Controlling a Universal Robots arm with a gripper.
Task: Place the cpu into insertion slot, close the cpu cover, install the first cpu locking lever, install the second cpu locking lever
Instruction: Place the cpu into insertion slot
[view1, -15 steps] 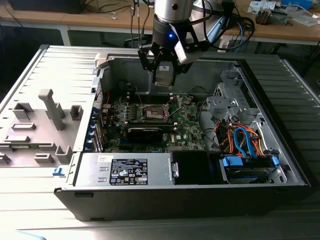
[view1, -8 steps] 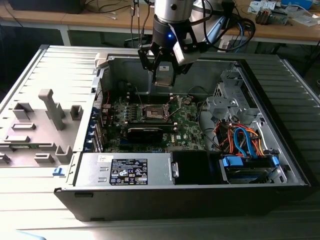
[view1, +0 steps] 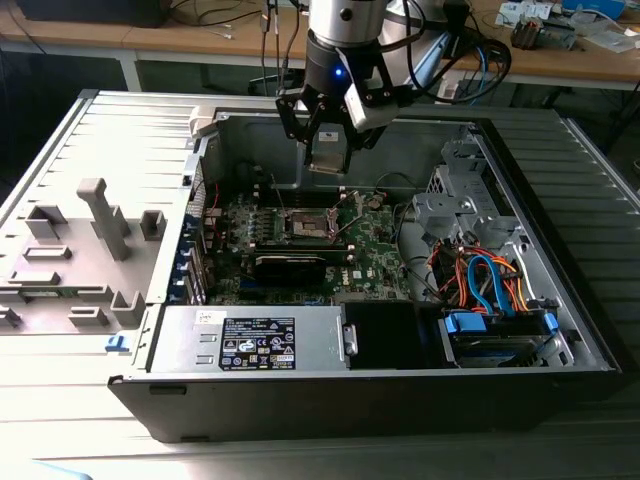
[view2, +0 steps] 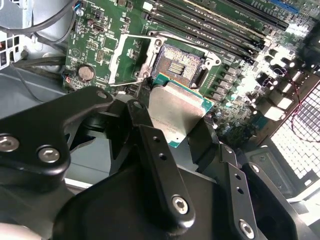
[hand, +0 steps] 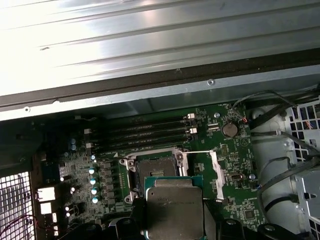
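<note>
Ribbed grey tabletop (view1: 50, 430) bearing an opened computer case (view1: 560, 250), motherboard (view1: 380, 250) exposed. Over the board hangs the end effector (view1: 328, 148), clenched on the cpu (view2: 175, 112) by two opposite edges, with the metal top facing the wrist cameras. The cpu is airborne, well apart from the board. The insertion slot (view2: 177, 65) lies bare, its contact field uncovered. The cpu cover (view2: 116, 55) is swung open beside it. As I see it, the slot sits below the held chip, a little toward the exterior view's left, with edges roughly parallel in both wrist views.
</note>
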